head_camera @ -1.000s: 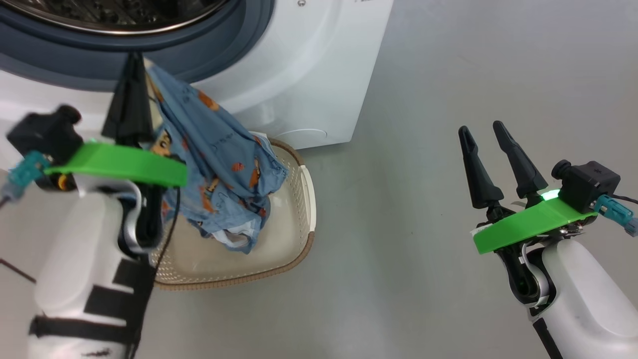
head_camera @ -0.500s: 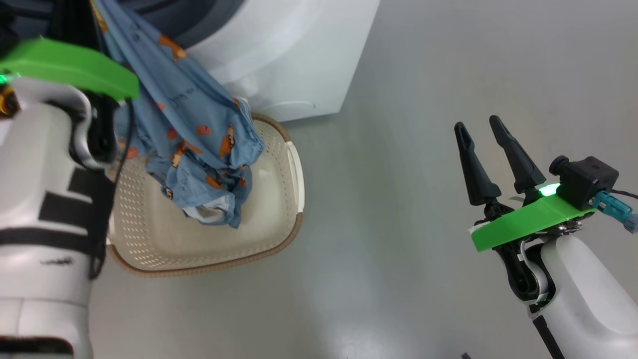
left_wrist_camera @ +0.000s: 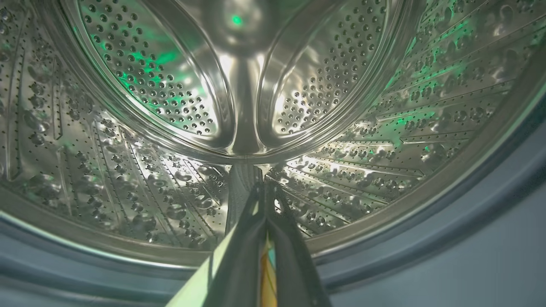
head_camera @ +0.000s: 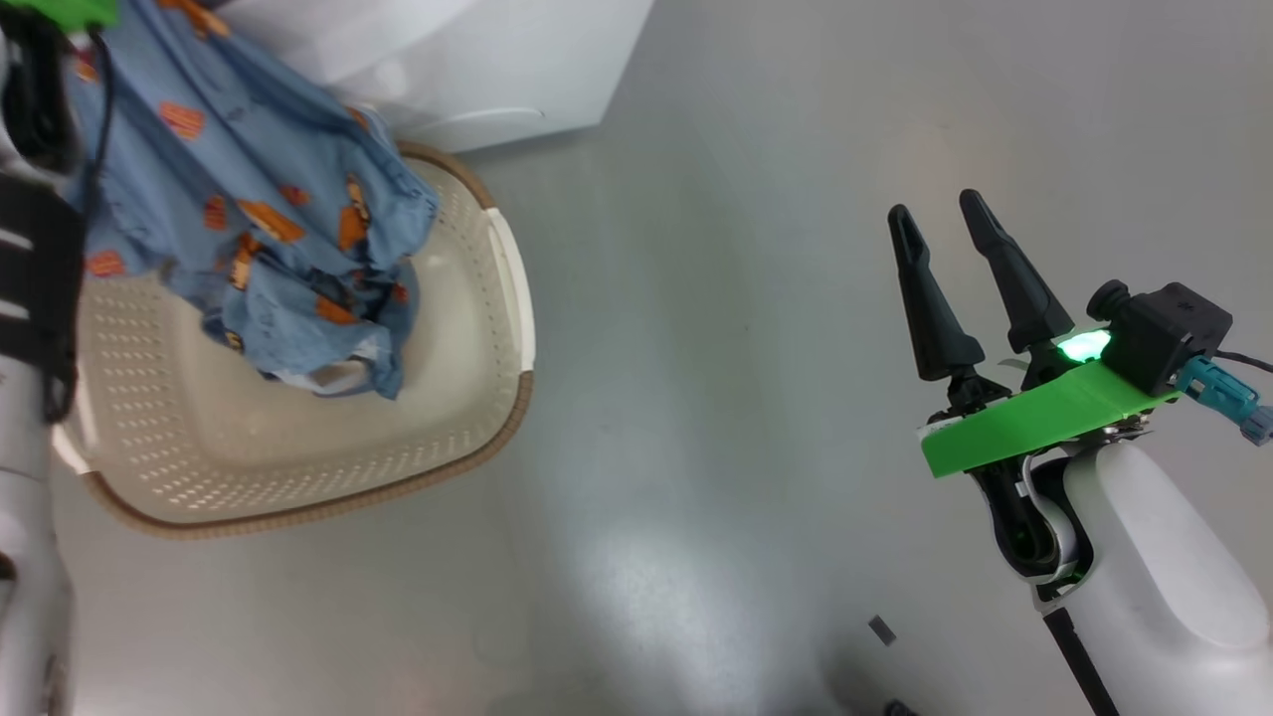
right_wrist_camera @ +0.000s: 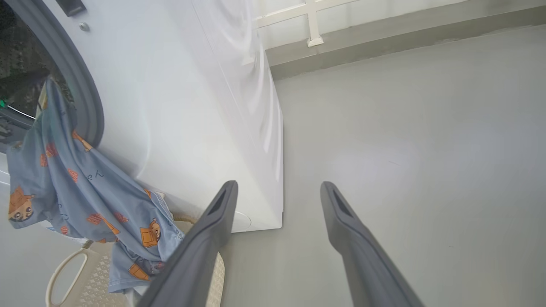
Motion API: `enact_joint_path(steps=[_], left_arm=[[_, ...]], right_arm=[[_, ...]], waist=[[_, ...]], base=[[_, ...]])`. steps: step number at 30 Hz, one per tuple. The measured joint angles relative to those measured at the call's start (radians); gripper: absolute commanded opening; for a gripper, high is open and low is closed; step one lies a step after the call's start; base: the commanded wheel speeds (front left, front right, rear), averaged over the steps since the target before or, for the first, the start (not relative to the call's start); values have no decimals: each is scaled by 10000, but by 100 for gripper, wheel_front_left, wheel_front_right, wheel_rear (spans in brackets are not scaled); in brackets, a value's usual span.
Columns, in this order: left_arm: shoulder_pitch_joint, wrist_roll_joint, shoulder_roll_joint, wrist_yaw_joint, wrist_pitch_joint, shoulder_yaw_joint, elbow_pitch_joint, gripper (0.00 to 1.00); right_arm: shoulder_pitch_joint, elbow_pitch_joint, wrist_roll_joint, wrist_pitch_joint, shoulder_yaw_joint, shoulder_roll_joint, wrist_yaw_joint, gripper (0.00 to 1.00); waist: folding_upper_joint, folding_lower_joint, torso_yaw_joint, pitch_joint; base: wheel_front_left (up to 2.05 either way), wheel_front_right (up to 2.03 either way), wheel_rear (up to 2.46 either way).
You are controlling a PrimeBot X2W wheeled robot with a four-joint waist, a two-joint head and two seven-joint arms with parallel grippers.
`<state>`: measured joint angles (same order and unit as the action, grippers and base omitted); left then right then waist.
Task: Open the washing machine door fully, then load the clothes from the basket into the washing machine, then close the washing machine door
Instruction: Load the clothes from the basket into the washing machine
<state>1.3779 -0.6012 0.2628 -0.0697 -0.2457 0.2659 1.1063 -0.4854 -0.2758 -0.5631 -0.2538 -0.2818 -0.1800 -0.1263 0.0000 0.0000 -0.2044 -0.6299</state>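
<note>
**Left end effector** (left_wrist_camera: 261,191)
- The two dark fingers are pressed together with the tips meeting.
- A thin strip of fabric, pale with a fleck of orange, is pinched between them low down. It is clamped on the clothes (head_camera: 249,199).
- The tips point into the steel drum (left_wrist_camera: 162,85) of the washing machine (head_camera: 477,70). The perforated wall lies ahead of them and on both sides, with green glints on the metal.
- The grey rubber ring (left_wrist_camera: 490,192) curves across below, level with the lower half of the fingers.

**The clothes**
- They are light blue with orange-brown figures.
- The cloth hangs down from this end effector, out over the ring and down the machine's white front.
- The lower end is bunched, with a bit of white lining showing, and dangles inside the mouth of the basket (head_camera: 512,398).
- I cannot tell whether the cloth touches the basket's bottom.

**The basket**
- It is cream with perforated sides, a brown rim and a white handle.
- It sits on the floor (head_camera: 746,298) below the left end effector, close against the foot of the machine.
- No other garment shows on the bare part of its bottom.

**Right end effector** (head_camera: 935,207)
- The fingers are spread wide with nothing between them.
- It hangs over bare grey floor, and the basket is well off to its left.
- In its wrist view, the machine's near corner stands ahead and left of the fingers.
- The hanging garment is further left again, clear of both fingers.
</note>
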Motion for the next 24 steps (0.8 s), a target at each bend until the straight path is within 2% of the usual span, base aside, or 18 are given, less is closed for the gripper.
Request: enact_joint_path(steps=[6,10,14,16,20,21,22,23,24], left_arm=[[778,403,123,94,-77,-107,-238,0],[794,957,359,412,-84,-765,-1944,0],[730,1708,286,591,-105,-1557,-3628,0],[577,2071,209,591,-109,-1916,-3659,0],[257,2243,13,570,-109,-2036,-2502,0],[259,2243,-63,510,-107,-2021,-2079,12],[264,2243,-140,447,-102,-1985,-1678,48],[270,2243,-219,435,-56,-1942,-1287,100],[279,2243,-278,385,-23,-1908,-945,100]], right_arm=[[-25,100,13,0,0,211,0,100],[-186,161,17,0,10,228,2,100],[-215,203,27,0,31,299,0,100],[-216,190,31,0,19,355,0,100],[-218,146,84,0,-17,403,0,100],[-218,121,84,0,-17,408,0,100],[-218,102,84,0,-15,407,0,100],[-218,67,84,0,-13,405,0,100],[-217,48,84,0,-15,407,0,100]], waist=[[0,0,-371,-586],[0,0,-554,-878],[0,0,-670,-1067],[0,0,-713,-1109],[0,0,-709,-1081],[0,0,-693,-1064],[0,0,-671,-1049],[0,0,-650,-1034],[0,0,-628,-1018]], base=[[0,0,0],[0,0,0],[0,0,0],[0,0,0],[0,0,0],[0,0,0],[0,0,0],[0,0,0],[0,0,0]])
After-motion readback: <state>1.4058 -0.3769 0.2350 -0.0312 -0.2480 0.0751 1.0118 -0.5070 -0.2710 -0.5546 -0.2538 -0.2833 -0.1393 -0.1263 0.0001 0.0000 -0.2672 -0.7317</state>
